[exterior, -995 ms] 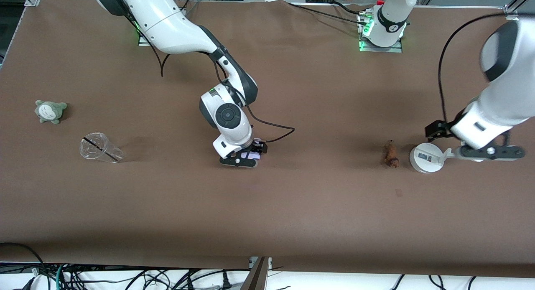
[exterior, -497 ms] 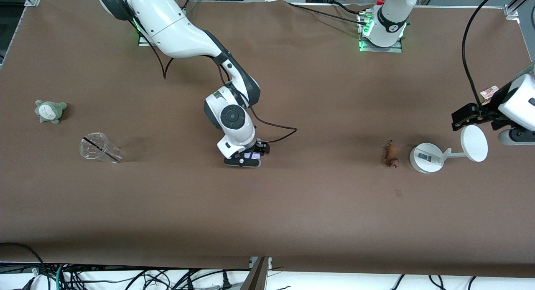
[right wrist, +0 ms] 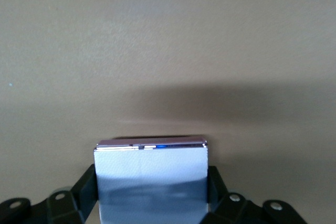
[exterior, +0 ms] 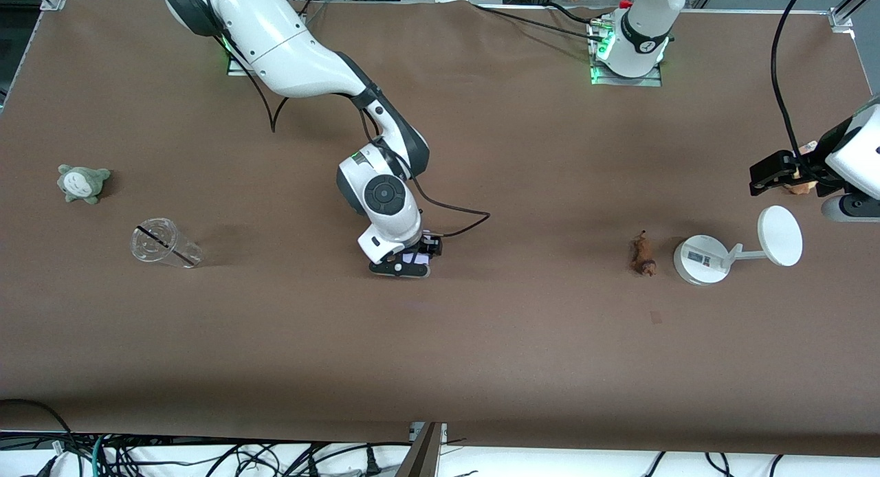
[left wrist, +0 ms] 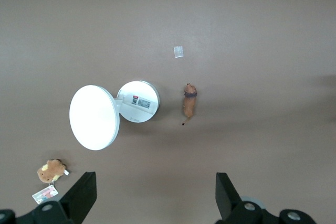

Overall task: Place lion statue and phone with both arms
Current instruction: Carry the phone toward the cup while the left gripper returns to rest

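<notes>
The lion statue [exterior: 643, 256] is a tiny orange-brown figurine lying on the table beside the white stand [exterior: 701, 259]; it also shows in the left wrist view [left wrist: 189, 106]. My left gripper [exterior: 852, 206] is open and empty, high over the left arm's end of the table, well apart from the lion; its fingers [left wrist: 84, 195] stand wide apart. My right gripper [exterior: 402, 264] is shut on the phone [right wrist: 151, 177], a pale lavender-white rectangle held low over the middle of the table. Only a sliver of the phone [exterior: 416, 257] shows in the front view.
The white stand has a round disc [exterior: 780, 235] on an arm. A tan plush toy [left wrist: 51, 170] with a tag lies by the left gripper. A clear cup [exterior: 165, 243] and a grey-green plush [exterior: 82, 183] lie at the right arm's end.
My left arm has swung away from the white stand toward the table's end, uncovering the disc. My right gripper has come down slightly and closed on the phone.
</notes>
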Action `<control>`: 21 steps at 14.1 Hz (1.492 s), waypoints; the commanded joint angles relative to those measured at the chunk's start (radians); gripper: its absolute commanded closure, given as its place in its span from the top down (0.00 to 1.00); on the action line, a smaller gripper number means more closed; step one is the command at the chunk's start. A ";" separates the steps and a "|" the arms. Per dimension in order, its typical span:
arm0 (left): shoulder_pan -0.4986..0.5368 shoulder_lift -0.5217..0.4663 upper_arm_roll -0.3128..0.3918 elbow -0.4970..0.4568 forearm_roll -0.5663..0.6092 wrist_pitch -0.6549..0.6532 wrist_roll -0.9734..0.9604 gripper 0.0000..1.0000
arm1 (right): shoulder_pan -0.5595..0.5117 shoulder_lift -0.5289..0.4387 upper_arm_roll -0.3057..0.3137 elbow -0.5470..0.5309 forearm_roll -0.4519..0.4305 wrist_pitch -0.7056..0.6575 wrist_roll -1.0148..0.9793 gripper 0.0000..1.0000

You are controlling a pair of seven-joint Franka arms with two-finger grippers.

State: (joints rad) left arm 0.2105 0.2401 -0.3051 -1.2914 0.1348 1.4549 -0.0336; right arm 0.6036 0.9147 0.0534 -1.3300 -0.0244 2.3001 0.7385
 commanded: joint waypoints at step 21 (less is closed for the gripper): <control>-0.198 -0.274 0.281 -0.365 -0.101 0.173 0.069 1.00 | -0.447 -0.381 -0.049 -0.310 0.007 -0.302 -0.786 0.31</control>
State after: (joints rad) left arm 0.0186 -0.0161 -0.0320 -1.6459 0.0490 1.6266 0.0158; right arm 0.1564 0.5683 0.0225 -1.5516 -0.0227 1.9217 -0.0050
